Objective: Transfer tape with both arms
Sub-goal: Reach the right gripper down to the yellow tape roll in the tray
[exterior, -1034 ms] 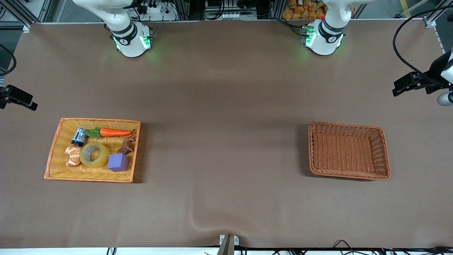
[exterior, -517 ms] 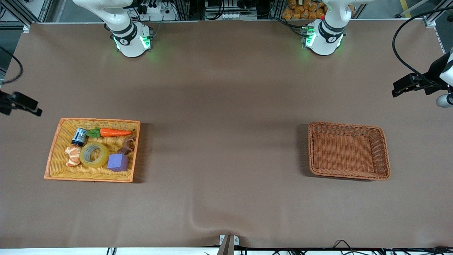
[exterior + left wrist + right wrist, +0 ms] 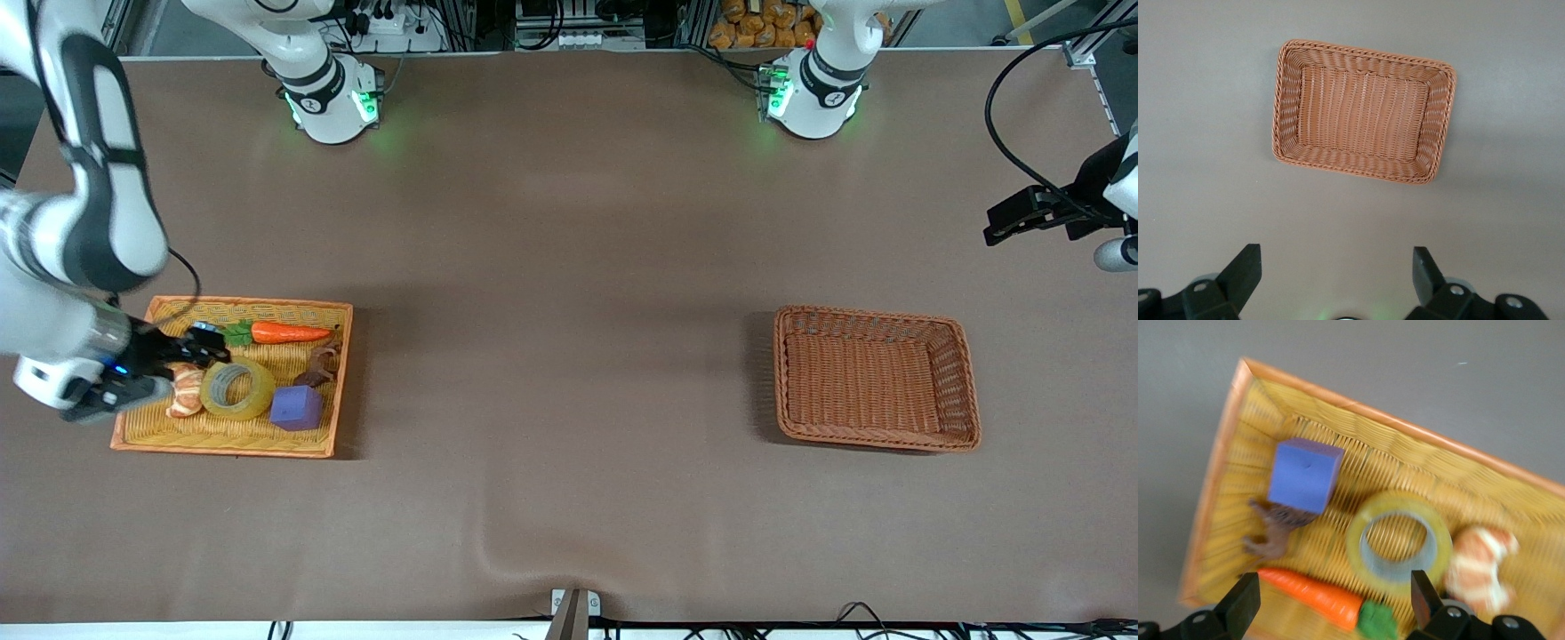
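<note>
The tape [image 3: 237, 388] lies flat in the yellow wicker tray [image 3: 233, 444] at the right arm's end of the table, its round hole facing straight up, so its axis stands upright and the roll has no long side to speak of; the greyish core shows inside the yellowish ring in the right wrist view [image 3: 1399, 542]. In the tray it touches the orange segment toy [image 3: 185, 391] on one side and sits just beside the purple cube [image 3: 297, 408] on the other, with the toy carrot [image 3: 289, 333] farther from the front camera and a small brown figure [image 3: 322, 364] between carrot and cube. The right arm bends down from above the tray's outer end, its wrist tilted, and the right gripper [image 3: 203, 348] hangs over the tray close to the tape with its fingers spread apart and holding nothing. The left gripper [image 3: 1335, 277] waits high over the table, fingers likewise wide apart and holding nothing, looking down on the brown wicker basket [image 3: 876, 436] at the left arm's end.
</note>
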You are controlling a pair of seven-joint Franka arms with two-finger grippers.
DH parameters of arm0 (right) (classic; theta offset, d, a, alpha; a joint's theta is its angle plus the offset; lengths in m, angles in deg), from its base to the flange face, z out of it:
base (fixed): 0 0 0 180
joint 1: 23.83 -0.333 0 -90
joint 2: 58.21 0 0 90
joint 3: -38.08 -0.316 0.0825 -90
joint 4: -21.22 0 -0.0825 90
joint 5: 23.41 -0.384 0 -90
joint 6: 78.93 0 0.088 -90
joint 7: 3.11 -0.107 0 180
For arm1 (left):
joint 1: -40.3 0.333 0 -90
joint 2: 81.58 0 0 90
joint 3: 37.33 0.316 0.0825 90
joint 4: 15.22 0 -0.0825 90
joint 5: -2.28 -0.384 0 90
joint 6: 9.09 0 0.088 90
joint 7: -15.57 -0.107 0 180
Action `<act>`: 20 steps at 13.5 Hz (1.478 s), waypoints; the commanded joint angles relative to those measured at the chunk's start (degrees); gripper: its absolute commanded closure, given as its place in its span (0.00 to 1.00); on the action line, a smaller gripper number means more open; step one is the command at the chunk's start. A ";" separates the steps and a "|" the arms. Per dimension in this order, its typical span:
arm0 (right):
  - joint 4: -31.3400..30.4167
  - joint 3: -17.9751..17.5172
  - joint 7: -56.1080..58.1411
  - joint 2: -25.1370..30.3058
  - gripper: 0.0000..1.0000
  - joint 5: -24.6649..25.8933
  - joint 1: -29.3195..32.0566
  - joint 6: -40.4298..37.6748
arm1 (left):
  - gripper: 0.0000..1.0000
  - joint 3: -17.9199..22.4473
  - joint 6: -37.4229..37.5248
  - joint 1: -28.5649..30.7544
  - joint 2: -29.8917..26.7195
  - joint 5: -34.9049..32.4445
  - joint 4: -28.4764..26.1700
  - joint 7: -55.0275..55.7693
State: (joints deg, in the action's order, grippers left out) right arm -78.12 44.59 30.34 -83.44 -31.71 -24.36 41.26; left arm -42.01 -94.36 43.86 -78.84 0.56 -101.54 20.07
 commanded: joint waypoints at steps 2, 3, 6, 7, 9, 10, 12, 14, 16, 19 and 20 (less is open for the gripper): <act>-4.43 0.16 9.52 -5.52 0.00 -1.37 -0.18 12.30 | 0.00 0.19 -0.34 0.31 0.33 1.81 0.45 -0.81; -6.37 0.16 10.66 -5.53 0.00 -1.28 -0.44 14.61 | 0.00 0.20 -0.34 0.31 0.33 1.81 0.36 -0.90; -7.36 0.16 12.33 -7.72 0.25 -1.37 -0.27 16.30 | 0.00 0.20 -0.34 0.40 0.33 1.81 0.36 -0.90; -7.36 0.16 12.34 -7.72 0.39 -1.37 -0.09 15.86 | 0.00 0.20 -0.34 0.48 0.51 1.81 0.36 -0.90; -7.27 0.16 12.25 -7.11 0.54 -1.37 -0.09 13.50 | 0.00 0.20 -0.34 0.48 0.60 1.81 0.36 -0.90; -7.27 0.16 12.25 -7.02 0.54 -1.37 0.09 12.88 | 0.00 0.20 -0.34 0.40 0.68 1.81 0.36 -0.90; -7.10 0.16 12.34 -6.76 0.45 -1.37 0.00 12.70 | 0.00 0.20 -0.34 0.40 0.77 1.81 0.27 -0.90; -6.92 0.25 11.38 -5.79 0.34 -1.28 -0.35 12.61 | 0.00 0.11 -0.60 0.40 0.86 1.81 0.36 -0.90; -6.74 0.34 11.20 -5.26 0.32 -1.28 -0.18 10.51 | 0.00 0.20 -0.78 0.40 1.04 1.81 0.36 -0.90; -5.60 0.51 10.85 -4.91 0.31 -1.10 -0.09 8.31 | 0.00 0.20 -0.78 0.40 1.12 1.81 0.36 -0.90; -5.60 0.51 10.06 -4.91 0.31 -1.02 -0.09 8.13 | 0.00 0.20 -0.78 0.40 1.12 1.81 0.27 -0.90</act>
State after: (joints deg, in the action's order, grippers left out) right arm -83.32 44.93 41.06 -89.35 -32.27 -24.55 50.49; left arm -41.96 -94.81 43.95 -77.75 0.56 -101.54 20.02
